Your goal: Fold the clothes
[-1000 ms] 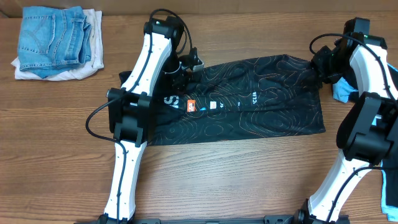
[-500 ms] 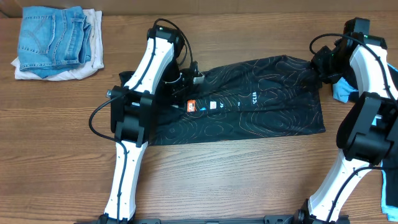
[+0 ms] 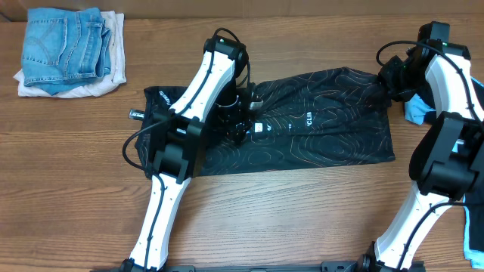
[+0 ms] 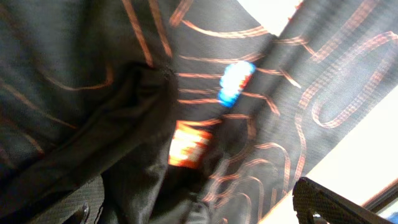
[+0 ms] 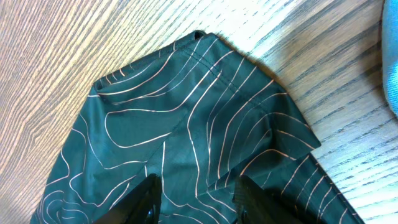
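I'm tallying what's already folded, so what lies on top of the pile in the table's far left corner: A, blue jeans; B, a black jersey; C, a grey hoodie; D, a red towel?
A: blue jeans lie folded on top of a white garment there.

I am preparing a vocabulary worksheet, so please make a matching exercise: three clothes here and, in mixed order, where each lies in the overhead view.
Things:
1. black jersey
2. folded jeans
3. light blue garment

Places:
a. right edge of the picture
b. top left corner of the picture
c. middle of the picture

Pairs: 1-c; 2-b; 3-a.
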You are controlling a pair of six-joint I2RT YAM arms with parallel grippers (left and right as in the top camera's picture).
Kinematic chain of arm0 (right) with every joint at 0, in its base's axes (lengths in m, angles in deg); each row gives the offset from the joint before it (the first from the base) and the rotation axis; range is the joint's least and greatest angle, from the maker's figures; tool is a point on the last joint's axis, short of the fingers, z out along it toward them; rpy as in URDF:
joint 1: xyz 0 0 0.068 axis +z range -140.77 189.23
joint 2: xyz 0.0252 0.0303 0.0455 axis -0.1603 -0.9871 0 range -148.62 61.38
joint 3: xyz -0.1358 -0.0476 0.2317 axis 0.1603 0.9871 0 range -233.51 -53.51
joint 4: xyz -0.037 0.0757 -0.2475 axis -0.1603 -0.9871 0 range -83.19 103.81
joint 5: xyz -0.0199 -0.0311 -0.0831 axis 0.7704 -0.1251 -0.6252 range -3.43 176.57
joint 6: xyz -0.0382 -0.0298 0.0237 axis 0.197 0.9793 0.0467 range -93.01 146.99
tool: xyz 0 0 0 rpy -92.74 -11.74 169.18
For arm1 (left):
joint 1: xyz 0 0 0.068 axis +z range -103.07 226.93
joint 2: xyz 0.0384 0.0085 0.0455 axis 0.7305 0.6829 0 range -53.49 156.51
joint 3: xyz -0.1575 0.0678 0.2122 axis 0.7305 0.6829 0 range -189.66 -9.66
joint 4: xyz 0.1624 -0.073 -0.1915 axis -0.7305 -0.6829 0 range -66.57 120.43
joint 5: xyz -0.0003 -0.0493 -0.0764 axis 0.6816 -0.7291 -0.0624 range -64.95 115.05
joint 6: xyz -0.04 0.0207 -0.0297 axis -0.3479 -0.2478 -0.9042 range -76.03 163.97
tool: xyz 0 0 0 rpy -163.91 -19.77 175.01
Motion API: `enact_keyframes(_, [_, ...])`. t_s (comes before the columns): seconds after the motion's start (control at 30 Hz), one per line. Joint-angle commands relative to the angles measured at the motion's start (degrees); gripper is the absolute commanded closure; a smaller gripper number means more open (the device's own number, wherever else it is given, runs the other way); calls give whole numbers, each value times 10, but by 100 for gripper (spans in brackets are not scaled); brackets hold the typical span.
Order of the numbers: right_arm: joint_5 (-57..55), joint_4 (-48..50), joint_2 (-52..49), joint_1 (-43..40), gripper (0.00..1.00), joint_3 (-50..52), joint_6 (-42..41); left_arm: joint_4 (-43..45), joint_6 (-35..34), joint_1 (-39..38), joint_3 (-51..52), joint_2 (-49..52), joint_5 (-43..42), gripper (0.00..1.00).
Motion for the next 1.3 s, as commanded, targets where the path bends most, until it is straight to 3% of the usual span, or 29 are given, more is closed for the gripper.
enact_keyframes(0.0, [3,1,24,0,58,-5,0,35,-81,16,-11,3,48,0])
enact_keyframes(0.1, [3,1,24,0,57,-5,0,58,-121,33,-19,-5,13,0])
enact_keyframes(0.27, [3,4,24,0,57,-5,0,37,-63,58,-56,-22,-134,0])
enact_keyframes(0.43, [3,5,24,0,57,-5,0,17,-65,71,-73,-23,-133,0])
enact_keyframes(0.8, [0,8,24,18,57,-4,0,58,-173,131,-86,-23,-132,0])
enact_keyframes(0.97, [-13,16,24,44,57,-4,0,60,-214,163,-118,-23,-84,0])
enact_keyframes(1.27, [-12,23,24,68,57,-4,0,67,-215,165,-93,-18,-86,0])
